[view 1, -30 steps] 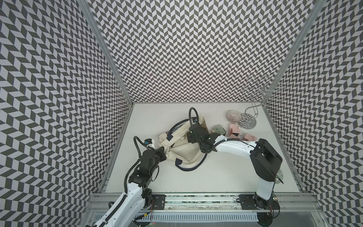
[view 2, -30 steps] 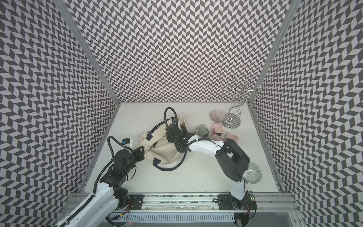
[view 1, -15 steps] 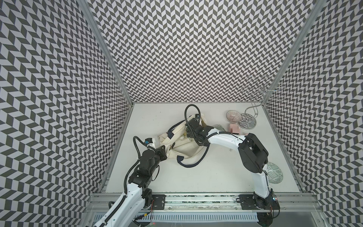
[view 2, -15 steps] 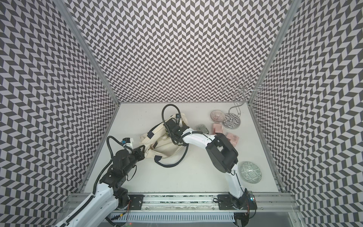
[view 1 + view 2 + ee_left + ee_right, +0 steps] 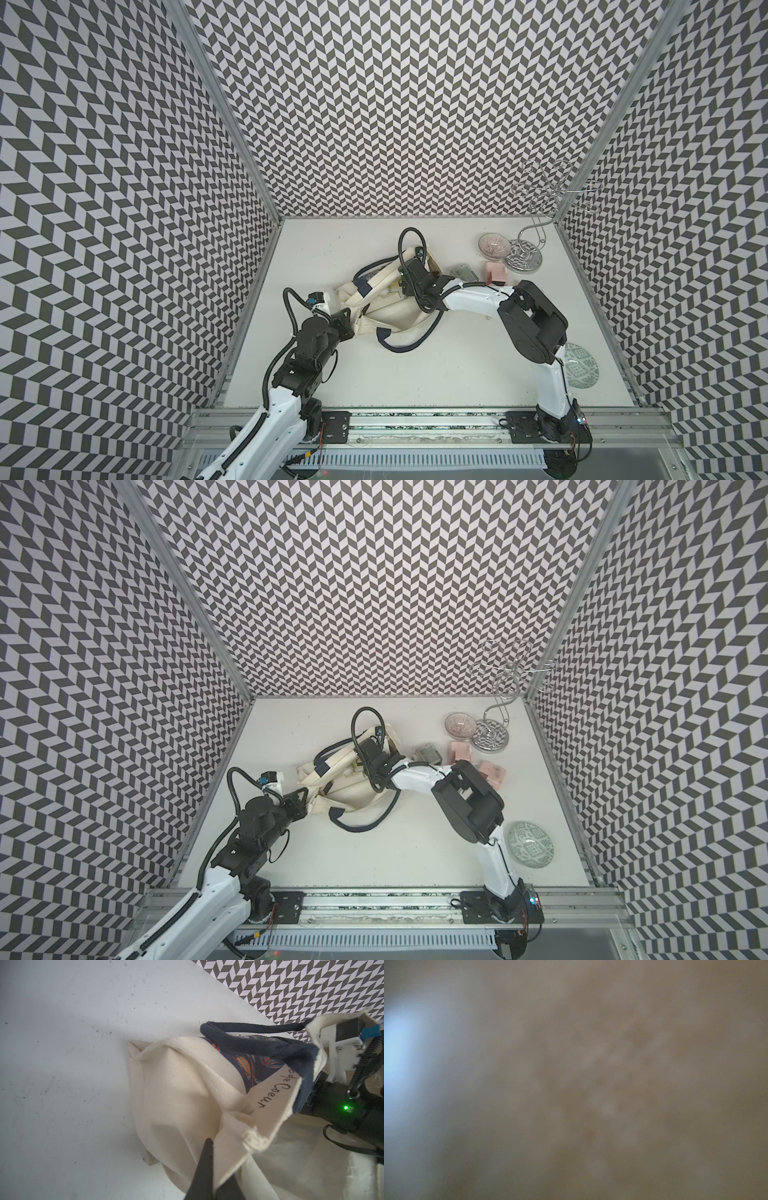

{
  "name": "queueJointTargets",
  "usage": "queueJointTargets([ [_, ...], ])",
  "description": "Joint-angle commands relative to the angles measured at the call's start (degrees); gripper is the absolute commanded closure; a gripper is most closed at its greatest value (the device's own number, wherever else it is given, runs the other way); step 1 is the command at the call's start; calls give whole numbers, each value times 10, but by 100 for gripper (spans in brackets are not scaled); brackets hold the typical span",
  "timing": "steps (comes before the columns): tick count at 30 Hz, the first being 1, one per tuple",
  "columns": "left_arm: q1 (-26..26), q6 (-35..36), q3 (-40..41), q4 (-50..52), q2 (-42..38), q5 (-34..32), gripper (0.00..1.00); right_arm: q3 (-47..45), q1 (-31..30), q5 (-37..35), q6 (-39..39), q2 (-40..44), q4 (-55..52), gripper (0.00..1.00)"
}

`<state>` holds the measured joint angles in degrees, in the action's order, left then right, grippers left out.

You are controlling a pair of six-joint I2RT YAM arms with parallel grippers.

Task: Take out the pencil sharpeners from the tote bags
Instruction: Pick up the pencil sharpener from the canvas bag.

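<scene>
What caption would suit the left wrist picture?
Left gripper pinching the cream tote bag by its edge; navy handle, script lettering showing.

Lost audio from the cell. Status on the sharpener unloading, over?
Left gripper shut on the tote bag edge. Right gripper inside the bag, jaws hidden. Green sharpener, pink sharpeners out on the table. Right wrist view blurred out.

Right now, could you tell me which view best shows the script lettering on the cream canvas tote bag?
The left wrist view: the cream canvas tote bag is close and its black script lettering sharp, beside the dark blue printed panel. Both top views show the bag small, lettering unreadable. The right wrist view is blur.
</scene>
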<state>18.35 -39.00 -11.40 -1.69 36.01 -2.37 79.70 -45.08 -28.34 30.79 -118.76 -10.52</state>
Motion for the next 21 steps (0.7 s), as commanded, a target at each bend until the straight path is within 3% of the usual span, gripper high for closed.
queueJointTargets([
  [1, -7, 0, 2, 56, 3, -42, 100, -12, 32, -17, 23, -17, -7, 31],
  [6, -7, 0, 2, 56, 4, -42, 100, -18, 32, -12, 12, 0, 2, 44],
  [10, -6, 0, 2, 56, 6, -44, 100, -94, 23, 18, -19, 56, 81, 52],
  [16, -6, 0, 2, 54, 4, -44, 100, -190, -9, 73, -109, 163, 168, 53],
  [21, -6, 0, 2, 55, 3, -46, 100, -257, -14, 130, -126, 251, 218, 53],
])
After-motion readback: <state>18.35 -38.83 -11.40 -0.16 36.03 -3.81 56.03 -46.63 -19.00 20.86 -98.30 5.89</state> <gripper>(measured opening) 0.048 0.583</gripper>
